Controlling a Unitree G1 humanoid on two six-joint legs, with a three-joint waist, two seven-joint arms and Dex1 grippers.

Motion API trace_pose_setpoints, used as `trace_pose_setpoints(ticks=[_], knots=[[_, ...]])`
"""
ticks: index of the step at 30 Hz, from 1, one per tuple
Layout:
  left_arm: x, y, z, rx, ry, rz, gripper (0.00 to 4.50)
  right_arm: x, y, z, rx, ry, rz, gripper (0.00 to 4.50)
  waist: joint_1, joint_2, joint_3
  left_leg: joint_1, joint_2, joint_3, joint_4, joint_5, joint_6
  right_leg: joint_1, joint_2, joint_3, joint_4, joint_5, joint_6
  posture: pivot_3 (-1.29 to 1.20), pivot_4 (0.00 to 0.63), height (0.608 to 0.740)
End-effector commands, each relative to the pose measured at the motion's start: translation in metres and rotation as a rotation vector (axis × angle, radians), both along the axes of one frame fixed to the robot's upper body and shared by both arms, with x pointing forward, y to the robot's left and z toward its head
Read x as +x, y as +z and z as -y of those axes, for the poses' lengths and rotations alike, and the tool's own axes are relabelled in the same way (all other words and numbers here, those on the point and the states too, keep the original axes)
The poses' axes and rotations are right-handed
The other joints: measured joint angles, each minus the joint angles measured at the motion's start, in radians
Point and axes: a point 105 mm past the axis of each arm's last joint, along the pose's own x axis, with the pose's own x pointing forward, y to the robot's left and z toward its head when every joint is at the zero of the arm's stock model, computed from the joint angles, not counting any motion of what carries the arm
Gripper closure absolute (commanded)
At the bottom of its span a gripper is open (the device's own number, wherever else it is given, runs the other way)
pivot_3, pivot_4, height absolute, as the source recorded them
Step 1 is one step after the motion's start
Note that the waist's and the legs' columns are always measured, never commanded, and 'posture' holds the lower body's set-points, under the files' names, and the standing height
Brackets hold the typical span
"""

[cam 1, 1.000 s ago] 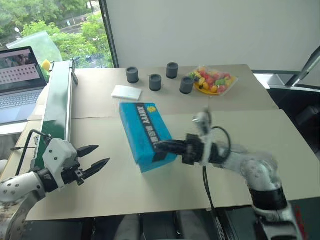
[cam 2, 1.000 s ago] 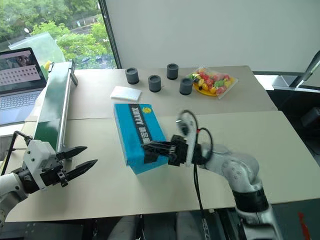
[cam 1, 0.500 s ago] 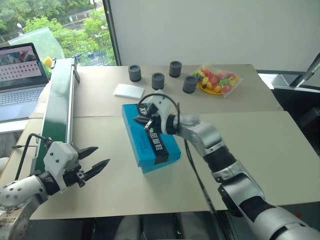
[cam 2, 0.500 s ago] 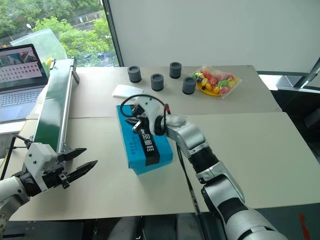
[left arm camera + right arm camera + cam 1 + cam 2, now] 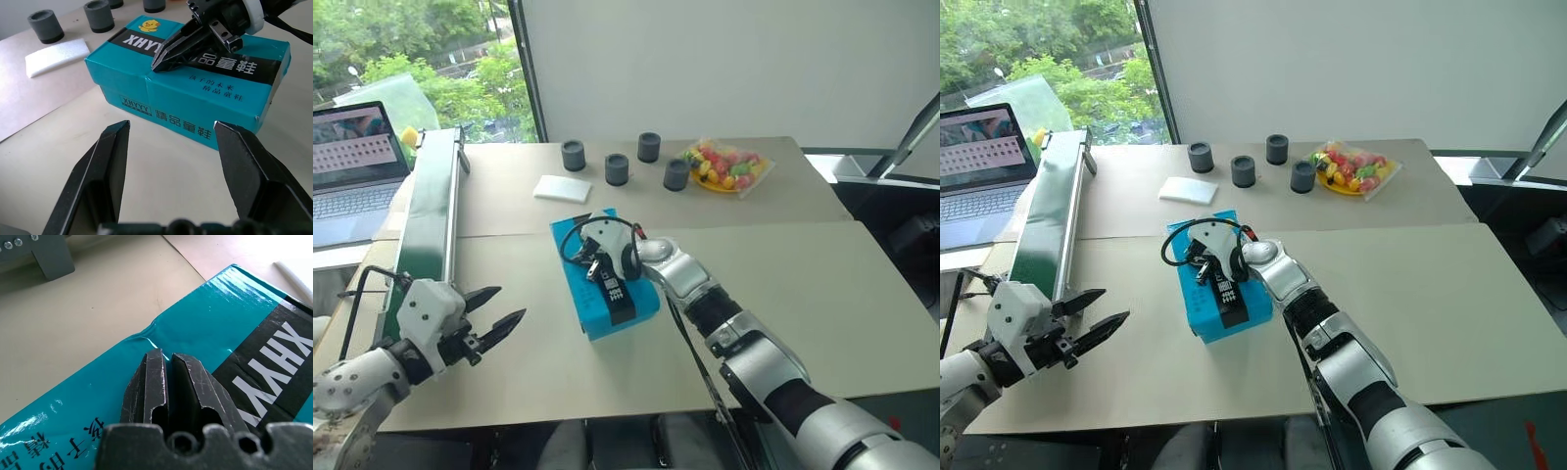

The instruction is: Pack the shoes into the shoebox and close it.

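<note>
The turquoise shoebox lies on the table with its lid down flat. The shoes are hidden. My right gripper is shut, and its fingertips rest on the lid's top near the edge facing the conveyor. The left wrist view shows the same shut right gripper pointing down onto the shoebox. My left gripper hovers open and empty over the table's front left, aimed at the box's long side and well short of it.
A long green conveyor runs along the left, with a laptop beyond it. A white pad, several dark grey cups and a plate of colourful sweets stand at the back.
My right gripper swung from the box's near corner up over the lid and came down onto its top, staying shut. The left gripper kept its place.
</note>
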Motion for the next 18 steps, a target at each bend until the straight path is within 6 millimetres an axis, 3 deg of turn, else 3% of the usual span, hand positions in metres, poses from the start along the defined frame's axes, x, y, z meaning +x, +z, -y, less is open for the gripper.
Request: trace_pose_setpoints(ticks=[1, 4, 6, 9, 12, 18], knots=[[0.0, 0.01, 0.002, 0.008, 0.023, 0.047, 1.57, 0.01, 0.021, 0.017, 0.149, -0.09, -0.076, 3.87, 0.001, 0.0, 0.0, 0.0, 0.0, 0.0, 0.0, 0.0, 0.0, 0.0, 0.0, 0.0, 0.0, 0.0, 0.0, 0.0, 0.15, 0.726], [-0.002, 0.013, 0.004, -0.02, 0.052, 0.073, 1.57, 0.01, 0.1, 0.04, 0.527, -0.096, -0.158, 3.87, 0.006, -0.001, 0.002, -0.009, 0.0, 0.0, 0.001, 0.0, 0.0, -0.004, 0.0, 0.0, 0.0, 0.005, 0.006, 0.0, 0.15, 0.726], [-0.003, 0.013, 0.005, -0.024, 0.08, 0.086, 1.57, 0.008, 0.128, 0.066, 0.654, -0.096, -0.185, 3.87, 0.008, -0.001, 0.002, -0.023, -0.001, 0.0, 0.002, 0.0, 0.0, -0.019, -0.001, 0.0, 0.002, 0.01, 0.0, 0.0, 0.15, 0.726], [-0.004, 0.012, 0.004, -0.046, 0.116, 0.093, 1.57, 0.006, 0.134, 0.098, 0.697, -0.143, -0.202, 3.87, 0.009, -0.001, 0.001, -0.029, -0.001, -0.003, 0.001, -0.002, -0.003, -0.024, 0.0, -0.002, 0.002, 0.01, 0.0, 0.0, 0.15, 0.726], [-0.002, 0.014, 0.002, -0.103, 0.191, 0.125, 1.57, 0.016, 0.115, 0.143, 0.636, -0.309, -0.182, 3.87, 0.004, -0.001, 0.001, -0.029, 0.0, -0.002, 0.001, -0.005, -0.003, -0.023, 0.0, -0.001, -0.001, 0.008, 0.001, 0.0, 0.15, 0.726], [-0.001, 0.016, 0.011, -0.165, 0.229, 0.148, 1.57, 0.02, 0.094, 0.166, 0.585, -0.455, -0.188, 3.87, -0.006, -0.001, 0.002, -0.027, 0.0, 0.003, 0.001, -0.005, -0.003, -0.023, 0.001, 0.002, 0.0, 0.009, 0.0, 0.0, 0.15, 0.726]])
